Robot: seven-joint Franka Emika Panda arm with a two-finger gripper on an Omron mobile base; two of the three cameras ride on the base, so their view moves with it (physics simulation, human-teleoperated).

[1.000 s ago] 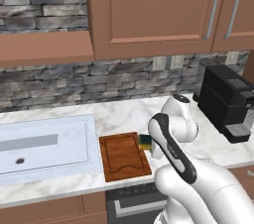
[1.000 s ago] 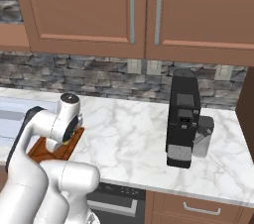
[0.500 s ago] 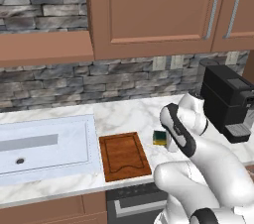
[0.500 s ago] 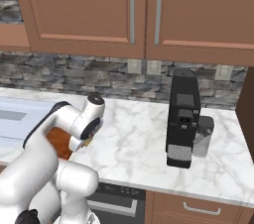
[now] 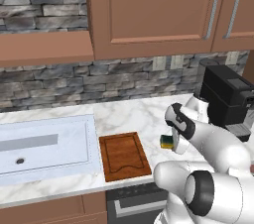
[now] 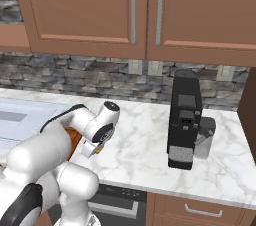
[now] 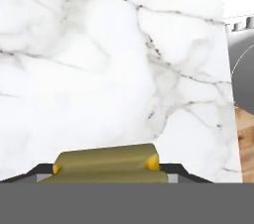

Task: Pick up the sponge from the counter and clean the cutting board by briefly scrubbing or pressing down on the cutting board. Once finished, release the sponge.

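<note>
no text or labels legible.

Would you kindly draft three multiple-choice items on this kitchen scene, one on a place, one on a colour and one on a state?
1. Where does the sponge sit?
A. in the sink basin
B. on the cutting board
C. to the right of the cutting board, by the arm's end

2. What colour is the coffee machine?
A. black
B. red
C. white

3. What lies on the cutting board?
A. the sponge
B. nothing, its wood is bare
C. a knife

Key: 1 C, in the left base view the yellow and green block is past the board's right edge, over the counter. 2 A, its tall body is black in both base views. 3 B, the left base view shows only bare reddish-brown wood inside the groove.
</note>
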